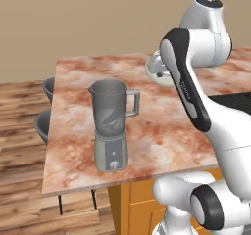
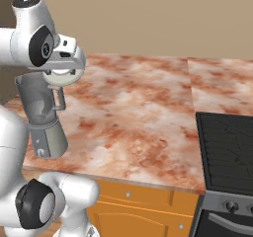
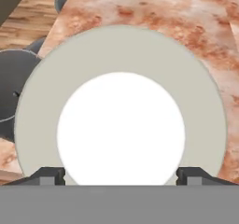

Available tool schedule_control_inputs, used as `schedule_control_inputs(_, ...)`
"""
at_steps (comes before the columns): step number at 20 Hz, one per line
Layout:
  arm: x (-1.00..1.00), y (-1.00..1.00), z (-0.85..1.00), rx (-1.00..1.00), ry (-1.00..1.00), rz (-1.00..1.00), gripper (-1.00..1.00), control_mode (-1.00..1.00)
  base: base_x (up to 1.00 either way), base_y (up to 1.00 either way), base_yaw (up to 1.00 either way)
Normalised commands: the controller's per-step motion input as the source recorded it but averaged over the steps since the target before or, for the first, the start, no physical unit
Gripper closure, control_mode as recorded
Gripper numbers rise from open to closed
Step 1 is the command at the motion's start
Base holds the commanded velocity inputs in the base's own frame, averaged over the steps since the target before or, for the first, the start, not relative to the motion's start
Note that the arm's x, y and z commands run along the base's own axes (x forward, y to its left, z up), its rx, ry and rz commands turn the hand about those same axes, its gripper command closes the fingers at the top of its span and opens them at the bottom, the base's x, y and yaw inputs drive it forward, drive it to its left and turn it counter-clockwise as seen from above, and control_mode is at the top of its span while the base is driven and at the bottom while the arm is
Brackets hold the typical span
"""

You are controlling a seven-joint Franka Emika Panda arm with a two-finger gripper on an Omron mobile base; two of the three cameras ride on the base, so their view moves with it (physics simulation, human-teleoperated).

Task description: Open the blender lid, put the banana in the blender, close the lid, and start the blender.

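— What did the desk [image 1: 162,131] carry?
— It was a marbled reddish slab with a dark cooktop [image 2: 230,152] at its right end and orange cabinets [image 2: 143,211] below. The blender [image 1: 112,124] stood upright near its front left corner, jar mouth uncovered, small round knob facing forward.
— And the blender lid [image 3: 120,106]?
— It was off the jar, up in the air beyond and to the right of the blender, clear of the desk surface.
— Held by what?
— The tool [image 3: 120,175] — its two dark fingertips [image 3: 50,175] sat at either side of the raised white centre disc, closed against it, so it had the lid in its grip.
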Motion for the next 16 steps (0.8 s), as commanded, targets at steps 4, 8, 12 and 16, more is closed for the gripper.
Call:
schedule_control_inputs(4,0.00,0.99,0.11,-0.05,0.23,0.04,1.00,-1.00,0.00,0.00,0.00)
schedule_control_inputs(8,0.00,0.82,0.00,-0.11,0.21,0.04,1.00,-1.00,0.00,0.00,0.00)
schedule_control_inputs(12,0.00,0.61,0.00,-0.13,0.19,0.02,1.00,-1.00,0.00,0.00,0.00)
schedule_control_inputs(16,0.00,0.27,-0.05,-0.05,0.14,0.01,1.00,-1.00,0.00,0.00,0.00)
